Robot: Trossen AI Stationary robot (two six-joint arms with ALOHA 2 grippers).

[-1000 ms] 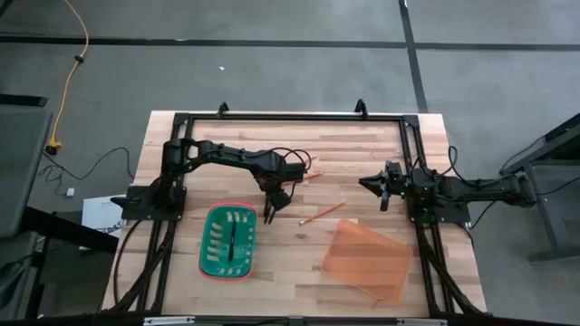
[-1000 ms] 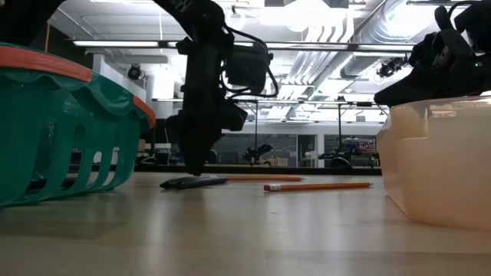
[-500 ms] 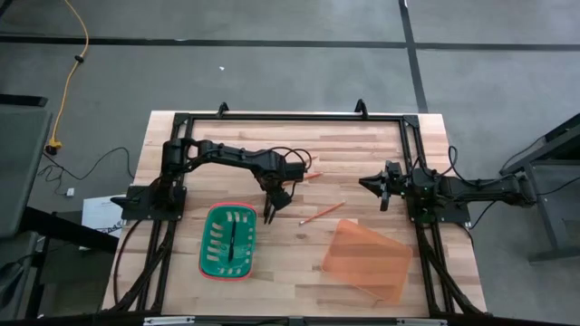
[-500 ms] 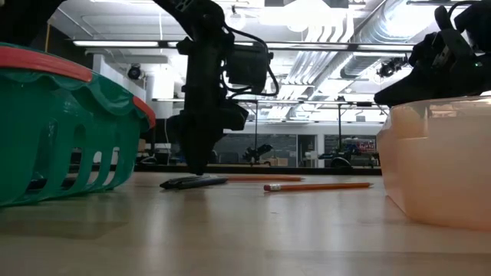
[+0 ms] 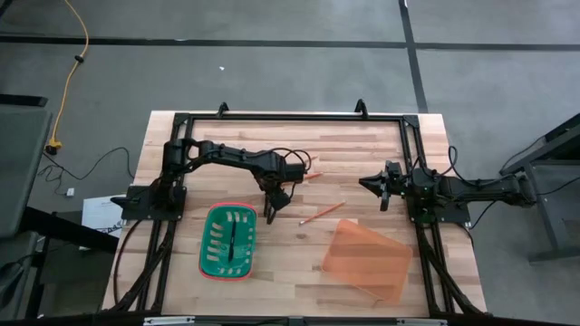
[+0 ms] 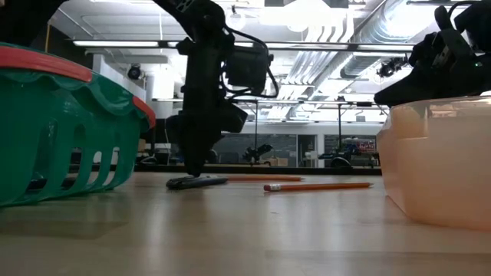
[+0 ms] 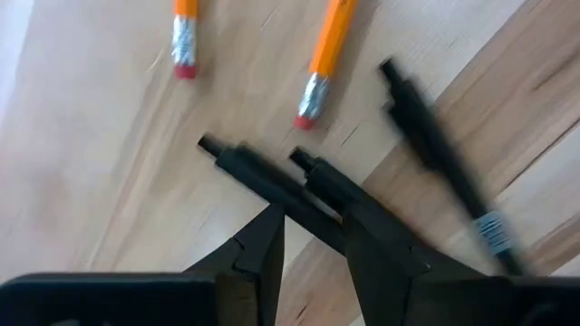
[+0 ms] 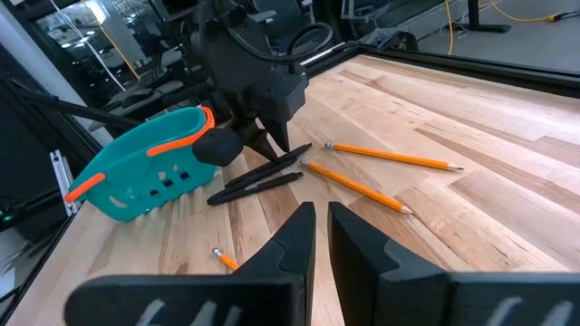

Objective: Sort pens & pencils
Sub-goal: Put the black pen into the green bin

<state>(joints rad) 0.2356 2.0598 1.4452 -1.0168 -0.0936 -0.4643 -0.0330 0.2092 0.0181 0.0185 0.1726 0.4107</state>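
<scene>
Three dark pens lie side by side on the table beside the green basket (image 5: 214,246); the left wrist view shows two of them (image 7: 237,161) (image 7: 319,174) at my left fingers and a third pen (image 7: 435,149) apart. The left gripper (image 5: 271,210) (image 7: 313,222) points down over them, part open. Three orange pencils (image 8: 390,158) (image 8: 358,188) (image 8: 222,260) lie flat on the wood nearby; one pencil (image 5: 320,214) sits between the basket and the orange bin. The right gripper (image 5: 381,192) (image 8: 319,217) waits shut at the table's right side, above the table. My left gripper comes at the pens from above, pointing down, its fingers across them. One pen's shaft (image 7: 294,201) runs between the two fingertips, a short way from its end; a second pen (image 7: 333,192) passes under the other finger (image 7: 372,240). Both pens lie flat on the table.
The green basket (image 6: 61,130) with an orange rim stands toward the near left. The translucent orange bin (image 5: 367,260) (image 6: 437,161) stands toward the near right. A black frame (image 5: 290,118) borders the table. Bare wood lies between basket and bin.
The left gripper's fingers have stayed part open over the pens. In the low view the pens' near ends have shifted slightly rightward, toward the gripper. The right arm has kept still.
</scene>
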